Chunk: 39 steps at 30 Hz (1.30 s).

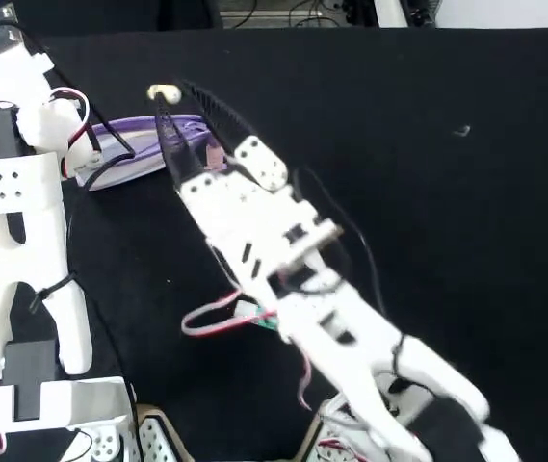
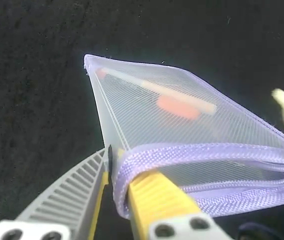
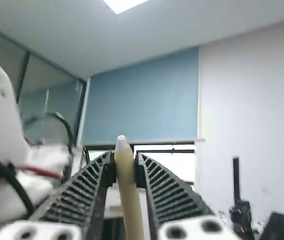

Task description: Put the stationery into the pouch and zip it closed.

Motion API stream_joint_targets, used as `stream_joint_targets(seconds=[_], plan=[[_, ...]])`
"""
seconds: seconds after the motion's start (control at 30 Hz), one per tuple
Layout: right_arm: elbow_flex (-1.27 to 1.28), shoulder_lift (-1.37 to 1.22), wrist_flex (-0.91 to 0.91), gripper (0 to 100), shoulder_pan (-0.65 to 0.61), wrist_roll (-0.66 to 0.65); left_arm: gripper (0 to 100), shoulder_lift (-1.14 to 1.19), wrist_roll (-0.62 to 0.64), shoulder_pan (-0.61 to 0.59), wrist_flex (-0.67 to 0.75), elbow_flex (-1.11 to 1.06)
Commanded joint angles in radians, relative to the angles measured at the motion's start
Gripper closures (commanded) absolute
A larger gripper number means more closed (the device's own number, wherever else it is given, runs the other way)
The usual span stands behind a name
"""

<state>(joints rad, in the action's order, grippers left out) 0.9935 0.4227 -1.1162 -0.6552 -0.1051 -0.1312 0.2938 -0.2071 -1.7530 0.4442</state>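
Note:
A translucent pouch (image 1: pixel 148 144) with a purple zipper hangs above the black table (image 1: pixel 428 144) at the back left. My left gripper (image 1: pixel 91 162) is shut on the pouch's open zipper edge (image 2: pixel 191 155), with the yellow finger (image 2: pixel 154 200) inside the rim. Through the mesh an orange piece (image 2: pixel 177 106) and a pale stick (image 2: pixel 176 93) show inside the pouch. My right gripper (image 1: pixel 168 108) hovers just above the pouch, tilted upward, shut on a cream pen (image 3: pixel 127 185) whose tip (image 1: pixel 165 93) sticks out past the black fingers (image 3: pixel 94 180).
The white left arm (image 1: pixel 23 241) stands along the table's left edge. The right arm (image 1: pixel 331 308) stretches diagonally from the front right. Loose red and white wires (image 1: pixel 216 318) hang under it. The table's right half is bare black cloth.

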Motion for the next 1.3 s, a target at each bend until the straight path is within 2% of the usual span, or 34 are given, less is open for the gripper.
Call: stream_joint_targets(seconds=[0.0,0.1,0.2,0.4,0.53,0.63,0.83,0.93,1.1,1.27], plan=[[0.064,0.213,0.031,98.8,-0.089,0.003,97,-0.018,0.008,0.008,-0.005,0.005],[0.059,0.269,0.180,98.8,-0.124,0.005,97,-0.018,0.008,0.007,-0.005,0.005],[0.024,0.246,0.253,98.8,-0.126,0.006,97,-0.018,0.008,0.004,-0.005,0.005],[-0.025,0.090,0.242,98.8,-0.123,0.009,97,-0.018,0.009,0.001,-0.005,0.005],[-0.001,0.041,0.138,98.8,-0.123,0.009,97,-0.017,0.009,-0.033,-0.005,0.005],[0.016,0.054,0.066,98.8,-0.124,0.005,97,-0.017,0.009,-0.030,-0.005,0.005],[0.067,0.202,0.061,98.8,-0.103,0.005,97,-0.017,0.009,-0.031,-0.005,0.005],[0.096,0.282,0.087,98.8,-0.106,0.005,97,-0.017,0.009,-0.030,-0.005,0.005],[0.091,0.366,0.250,98.8,-0.107,0.011,97,-0.017,0.009,-0.030,-0.005,0.005],[0.091,0.367,0.270,98.8,-0.118,0.077,97,-0.017,0.009,-0.033,-0.005,0.005]])
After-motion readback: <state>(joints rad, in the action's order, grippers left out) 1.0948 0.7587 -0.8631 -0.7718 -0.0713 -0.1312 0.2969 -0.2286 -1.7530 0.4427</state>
